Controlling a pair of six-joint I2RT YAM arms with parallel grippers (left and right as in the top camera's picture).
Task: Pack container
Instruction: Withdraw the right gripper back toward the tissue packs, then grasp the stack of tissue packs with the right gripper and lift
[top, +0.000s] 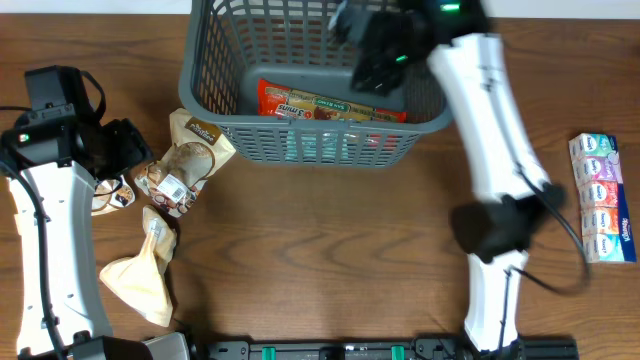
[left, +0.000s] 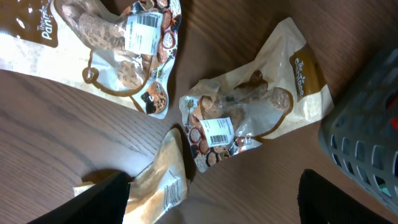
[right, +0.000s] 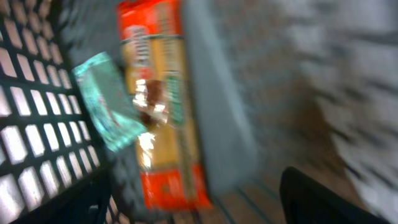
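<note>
The dark grey lattice container (top: 215, 70) stands at the back centre and holds a red and yellow snack packet (top: 330, 105) and a teal packet (right: 106, 109). Its corner shows in the left wrist view (left: 367, 143). My right gripper (top: 385, 50) is open and empty above the container's inside; its view (right: 193, 205) is blurred. My left gripper (left: 214, 199) is open above the table at the left, over cream and brown snack packets (left: 249, 121), (left: 118, 37) and a pale packet (left: 158, 180). These packets also show in the overhead view (top: 185, 160).
A pale packet (top: 140, 275) lies near the front left. A stack of tissue packs (top: 603, 195) lies at the right edge of the table. The right arm's base stands at the front right.
</note>
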